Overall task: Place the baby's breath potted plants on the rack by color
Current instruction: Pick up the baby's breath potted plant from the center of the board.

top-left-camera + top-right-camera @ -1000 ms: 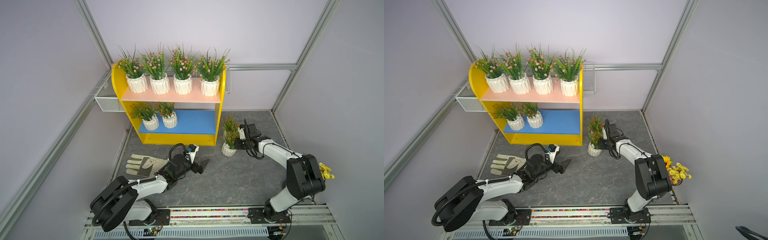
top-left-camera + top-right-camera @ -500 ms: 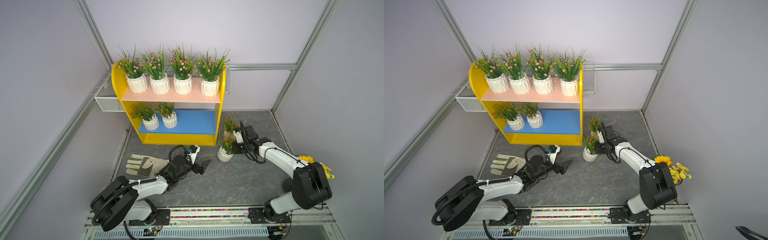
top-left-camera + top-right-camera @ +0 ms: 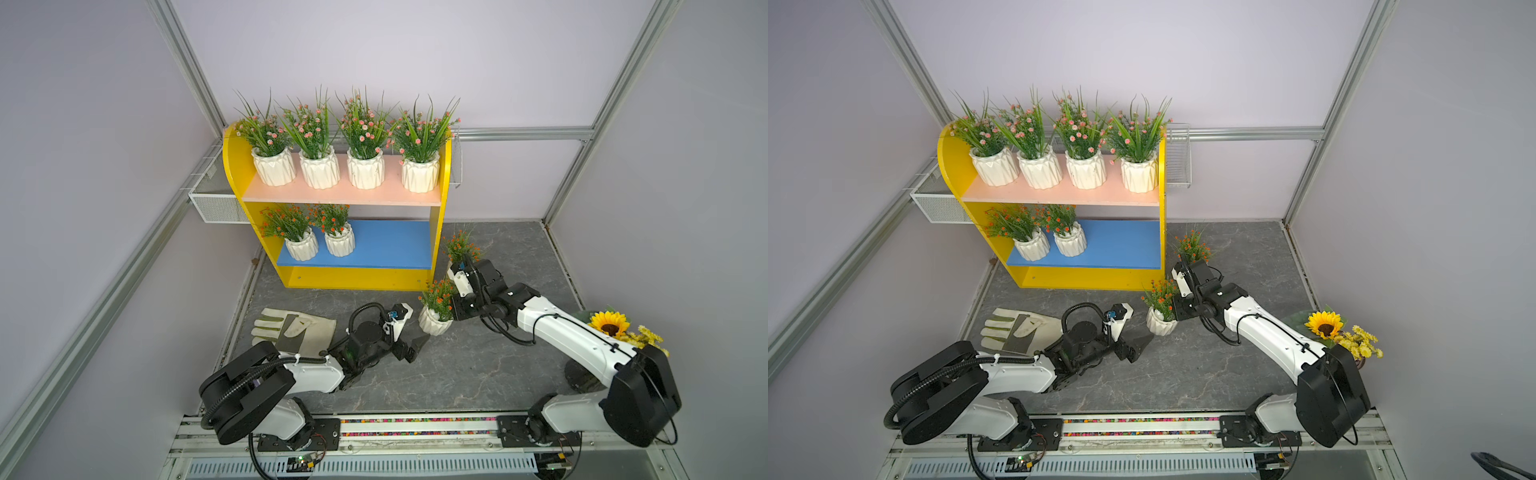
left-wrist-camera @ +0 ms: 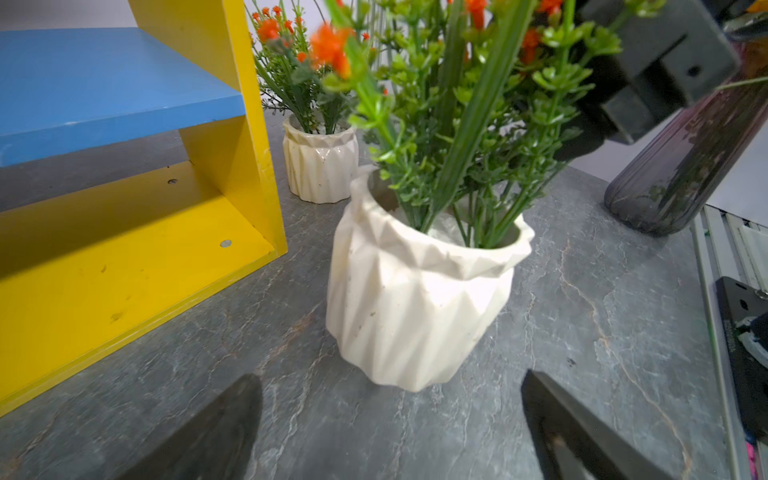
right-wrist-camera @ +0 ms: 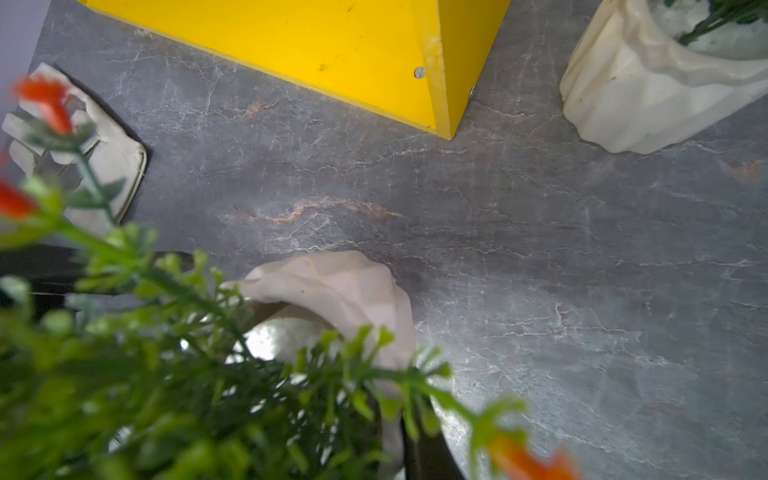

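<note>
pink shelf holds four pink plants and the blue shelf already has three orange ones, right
Not quite. The blue shelf holds two orange plants, not three; both top views show it. The pink shelf does hold four pink plants.

Yellow rack (image 3: 353, 278), white pots (image 3: 365, 170), grey veined table (image 3: 478, 365)

The left arm (image 3: 316, 374) lies low and stretched forward, its left gripper (image 3: 415, 348) spread wide, while the right arm (image 3: 573, 336) reaches forward and inward, its right gripper (image 3: 452, 306) angled down and pinched tight on the sprigs of a potted plant (image 3: 434, 322).
</note>
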You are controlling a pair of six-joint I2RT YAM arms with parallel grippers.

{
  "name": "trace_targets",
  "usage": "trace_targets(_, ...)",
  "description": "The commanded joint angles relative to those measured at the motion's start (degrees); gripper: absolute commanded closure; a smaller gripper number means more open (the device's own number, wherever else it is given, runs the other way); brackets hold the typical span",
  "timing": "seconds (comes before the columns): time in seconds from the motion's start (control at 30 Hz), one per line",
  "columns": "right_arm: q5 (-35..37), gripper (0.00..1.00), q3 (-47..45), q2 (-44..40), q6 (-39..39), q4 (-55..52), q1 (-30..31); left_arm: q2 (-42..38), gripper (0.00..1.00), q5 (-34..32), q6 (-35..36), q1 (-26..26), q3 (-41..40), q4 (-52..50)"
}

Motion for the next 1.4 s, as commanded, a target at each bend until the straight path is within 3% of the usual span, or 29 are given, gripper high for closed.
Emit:
trace_targets(0.0,0.25,0.88,2.64,-1.14,1.39,1.71,1.3,2.17,0.0,-2.4,2.21,-1.26,0.48,3.73)
trace_targets(0.33,0.1,0.88,3.31,0.64,1.8,2.65,4.13,6.82,0.0,-9.75,5.09,-6.63,2.43,7.32)
trace_targets(0.67,-0.61,0.88,3.33,1.65,2.61,3.87,6.5,9.03,0.0,-16.52,5.18,-8.27,3.22,10.64)
trace_targets(1.37,-5.43,0.88,2.78,0.7,4.95,7.23,10.57,9.2,0.0,-16.84,5.29,-8.45,4.84,7.84)
